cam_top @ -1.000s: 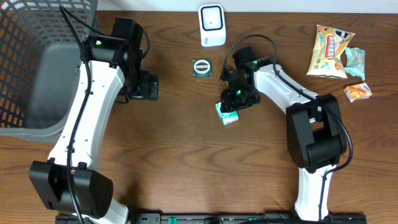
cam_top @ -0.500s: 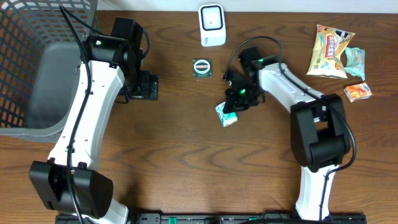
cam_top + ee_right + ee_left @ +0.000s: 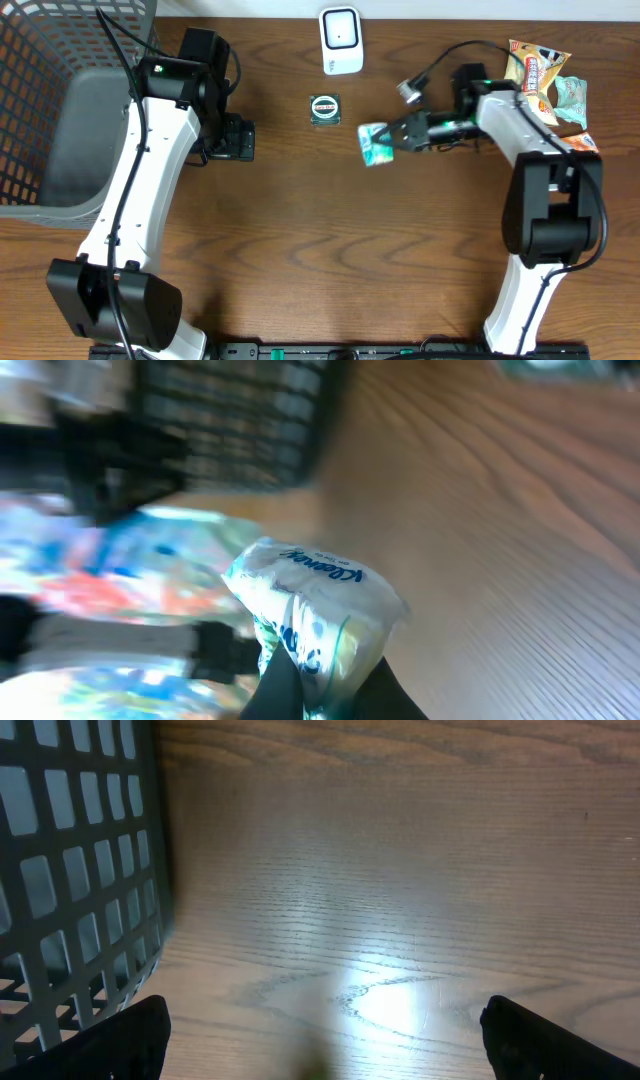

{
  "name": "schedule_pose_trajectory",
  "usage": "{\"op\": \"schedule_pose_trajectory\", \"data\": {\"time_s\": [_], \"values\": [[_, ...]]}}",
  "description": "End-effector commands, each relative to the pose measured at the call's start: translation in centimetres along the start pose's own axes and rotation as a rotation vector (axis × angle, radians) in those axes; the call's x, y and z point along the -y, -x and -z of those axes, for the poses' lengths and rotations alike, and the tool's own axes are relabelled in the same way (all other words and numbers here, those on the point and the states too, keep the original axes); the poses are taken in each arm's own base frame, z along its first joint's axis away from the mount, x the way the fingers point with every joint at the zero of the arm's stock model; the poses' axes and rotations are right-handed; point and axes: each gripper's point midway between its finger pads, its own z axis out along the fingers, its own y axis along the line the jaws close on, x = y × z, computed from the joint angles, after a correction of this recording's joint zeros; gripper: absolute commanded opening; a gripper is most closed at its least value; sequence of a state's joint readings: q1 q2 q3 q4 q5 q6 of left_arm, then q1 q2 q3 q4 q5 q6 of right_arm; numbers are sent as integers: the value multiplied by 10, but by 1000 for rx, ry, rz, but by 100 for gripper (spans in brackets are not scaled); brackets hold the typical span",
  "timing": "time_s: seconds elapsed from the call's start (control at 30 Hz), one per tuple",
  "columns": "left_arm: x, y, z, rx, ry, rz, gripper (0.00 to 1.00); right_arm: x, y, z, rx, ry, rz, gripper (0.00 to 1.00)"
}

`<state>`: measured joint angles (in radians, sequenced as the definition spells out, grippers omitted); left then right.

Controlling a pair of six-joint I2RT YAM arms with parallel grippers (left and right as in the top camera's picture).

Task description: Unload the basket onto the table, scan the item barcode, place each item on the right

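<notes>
- The right gripper [image 3: 392, 135] had clamped onto the tissue pack [image 3: 374, 143], raised it and swung it up nearer the scanner [image 3: 341, 40]. Pickup looked done; showing the barcode remained.
- The pack hung below and slightly right of the scanner, not yet facing it.
- A square tin [image 3: 326, 108] sat just below the scanner, close to the likely path.
- The left gripper [image 3: 232, 140] waited empty with its jaws spread wide, well left of the scanner by the basket [image 3: 40, 60].
</notes>
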<state>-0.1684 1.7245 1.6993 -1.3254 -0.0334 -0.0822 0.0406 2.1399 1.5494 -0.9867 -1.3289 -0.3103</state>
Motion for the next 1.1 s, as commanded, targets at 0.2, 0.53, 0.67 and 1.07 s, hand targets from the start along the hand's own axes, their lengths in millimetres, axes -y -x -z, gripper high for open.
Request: {"op": "schedule_pose_trajectory", "data": {"time_s": [0.2,0.53,0.67,1.07], "values": [[-4,0,-2,-4,17,12,98,-43,17,29,135,198,113,1],[-4,0,-2,-4,17,12,98,-97,12,40,153,186,293,1],[-4,0,-2,-4,17,12,98,-123,12,44,160,180,404,1],[-4,0,-2,-4,17,12,98,-138,8,36,141,190,457,1]]}}
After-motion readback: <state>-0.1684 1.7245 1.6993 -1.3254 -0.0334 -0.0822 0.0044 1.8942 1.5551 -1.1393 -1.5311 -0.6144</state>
